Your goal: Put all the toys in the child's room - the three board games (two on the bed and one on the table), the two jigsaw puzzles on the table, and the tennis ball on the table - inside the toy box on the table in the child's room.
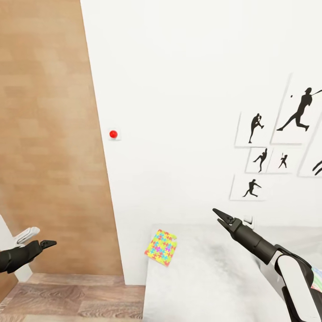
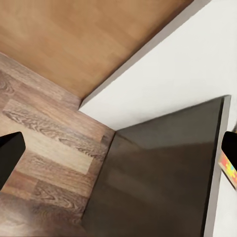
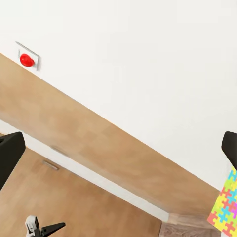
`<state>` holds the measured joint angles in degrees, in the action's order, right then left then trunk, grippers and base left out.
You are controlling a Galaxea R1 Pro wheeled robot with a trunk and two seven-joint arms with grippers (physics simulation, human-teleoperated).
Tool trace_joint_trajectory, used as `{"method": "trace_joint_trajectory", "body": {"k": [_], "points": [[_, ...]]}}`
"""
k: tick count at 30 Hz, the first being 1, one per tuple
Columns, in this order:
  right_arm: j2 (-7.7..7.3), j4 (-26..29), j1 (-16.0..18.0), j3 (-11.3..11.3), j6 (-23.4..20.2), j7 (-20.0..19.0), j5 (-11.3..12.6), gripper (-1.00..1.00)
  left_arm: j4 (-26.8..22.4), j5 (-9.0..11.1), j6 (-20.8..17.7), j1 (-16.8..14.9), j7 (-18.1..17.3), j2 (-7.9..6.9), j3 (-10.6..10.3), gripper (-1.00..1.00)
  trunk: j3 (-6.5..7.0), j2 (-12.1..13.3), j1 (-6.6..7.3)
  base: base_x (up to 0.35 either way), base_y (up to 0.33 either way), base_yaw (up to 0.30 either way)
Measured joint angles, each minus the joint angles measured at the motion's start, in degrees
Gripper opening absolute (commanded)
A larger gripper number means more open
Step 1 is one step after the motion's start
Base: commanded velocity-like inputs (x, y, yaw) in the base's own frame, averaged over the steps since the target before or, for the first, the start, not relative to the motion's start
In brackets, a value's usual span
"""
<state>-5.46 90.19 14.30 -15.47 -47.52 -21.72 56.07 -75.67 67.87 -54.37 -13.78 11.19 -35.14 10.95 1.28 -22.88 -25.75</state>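
One jigsaw puzzle (image 1: 161,247), a flat square of yellow, pink, blue and green pieces, lies on the far left corner of the table (image 1: 210,277) and hangs slightly over its edge. The puzzle (image 3: 224,210) shows at the rim of the right wrist view, and a sliver of the puzzle (image 2: 228,168) in the left wrist view. My right gripper (image 1: 221,217) hovers open above the table, right of the puzzle and apart from it, empty. My left gripper (image 1: 48,243) is open and empty over the floor at the far left. The toy box, board games, tennis ball and bed are out of view.
A brown wooden door (image 1: 49,134) stands at the left, beside a white wall with a red button (image 1: 113,133). Black silhouette pictures (image 1: 268,143) hang above the table. Wood-plank floor (image 1: 80,299) lies left of the table. Something striped (image 1: 316,278) peeks out behind my right forearm.
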Motion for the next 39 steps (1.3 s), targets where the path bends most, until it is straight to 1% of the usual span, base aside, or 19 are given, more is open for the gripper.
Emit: {"method": "trace_joint_trajectory", "body": {"k": [6,8,9,12,14,15,18,20,21,22,23,24,27,28,30,33,35,36,39], "points": [[0.06,0.05,0.00,0.04,0.49,0.84,-0.80,1.00,-0.18,0.00,0.00,0.00,0.03,0.06,-0.07,1.00,0.00,0.00,-0.01,0.027,0.005,0.000],[0.28,0.07,0.00,0.32,0.91,2.79,-2.50,1.00,-0.17,0.00,0.00,0.00,0.03,0.06,-0.20,1.00,0.00,0.00,-0.01,0.006,0.001,0.000],[0.47,0.07,0.00,0.73,0.96,3.60,-3.12,1.00,-0.19,0.00,0.00,0.00,0.03,0.07,-0.35,1.00,0.00,0.00,-0.01,0.004,0.001,0.000],[1.45,0.12,-0.02,4.10,1.10,8.24,-5.89,1.00,-0.29,-0.01,0.03,0.00,0.08,0.10,-1.61,1.00,0.00,0.00,-0.01,0.002,0.000,0.000],[2.31,0.10,0.17,7.74,1.14,13.35,-7.75,1.00,-0.36,-0.04,0.06,0.00,0.13,0.19,-2.78,1.00,0.00,0.01,-0.01,0.001,0.000,0.000],[2.95,0.09,0.34,10.20,1.15,17.45,-8.71,1.00,-0.41,-0.05,0.07,-0.01,0.19,0.24,-3.32,1.00,0.00,0.01,-0.01,0.000,0.000,0.000],[4.75,-0.04,1.10,14.86,1.07,26.46,-11.15,1.00,-0.46,-0.08,0.08,-0.01,0.28,0.35,-3.96,1.00,0.00,0.01,-0.01,0.000,0.000,0.000],[7.30,-0.85,2.55,18.71,0.93,37.11,-11.71,1.00,-0.48,-0.07,0.08,-0.03,0.40,0.78,-4.27,1.00,0.00,0.01,-0.01,0.000,0.000,0.000],[8.02,-1.37,2.93,19.72,0.90,39.78,-11.90,1.00,-0.49,-0.07,0.08,-0.07,0.44,1.04,-4.33,1.00,0.00,0.01,-0.01,0.000,0.000,0.000],[9.32,-2.73,3.68,21.41,0.89,44.39,-12.02,1.00,-0.49,-0.10,0.09,-0.37,0.53,1.82,-4.60,1.00,0.00,0.02,-0.01,0.000,0.000,0.000],[9.97,-3.57,4.11,22.28,0.86,46.52,-12.18,1.00,-0.49,-0.27,0.07,-0.69,0.57,2.36,-4.83,1.00,0.01,0.01,-0.01,0.000,0.000,0.000],[11.05,-5.24,4.97,23.68,0.89,49.84,-12.23,1.00,-0.43,-0.90,0.05,-1.59,0.64,3.63,-5.61,1.00,0.01,0.02,-0.02,0.000,0.000,0.000],[12.46,-8.23,6.71,26.11,1.45,53.69,-12.32,1.00,0.08,-3.77,0.05,-3.63,0.73,6.05,-7.53,1.00,0.01,0.02,-0.01,0.000,0.000,0.000],[12.67,-8.77,7.09,26.60,1.61,54.25,-12.33,1.00,0.56,-6.05,0.11,-4.95,0.77,7.63,-8.71,1.00,0.01,0.02,-0.01,0.000,0.000,0.000],[12.95,-9.53,7.62,27.39,1.91,55.11,-12.36,1.00,1.18,-9.07,0.19,-6.26,0.78,9.51,-9.60,1.00,0.01,0.01,-0.01,0.000,0.000,0.000],[13.32,-10.62,8.96,28.48,2.55,56.34,-12.40,1.00,2.71,-16.14,0.82,-9.71,0.79,15.62,-10.76,1.00,0.01,0.02,-0.01,0.000,0.000,0.000],[13.32,-10.78,9.70,28.63,2.68,56.51,-12.44,1.00,3.61,-17.68,1.03,-11.34,0.80,17.43,-11.00,1.00,0.01,0.01,-0.01,0.000,0.000,0.000],[13.30,-10.88,10.48,28.79,2.81,56.65,-12.50,1.00,6.66,-18.96,1.42,-14.44,0.79,19.64,-11.31,1.00,0.02,0.03,-0.02,0.000,0.000,0.000],[13.34,-10.77,10.99,29.03,3.14,56.79,-12.50,1.00,14.38,-21.46,2.15,-20.22,0.69,21.62,-11.52,1.00,0.01,0.02,-0.01,0.000,0.000,0.000]]}}
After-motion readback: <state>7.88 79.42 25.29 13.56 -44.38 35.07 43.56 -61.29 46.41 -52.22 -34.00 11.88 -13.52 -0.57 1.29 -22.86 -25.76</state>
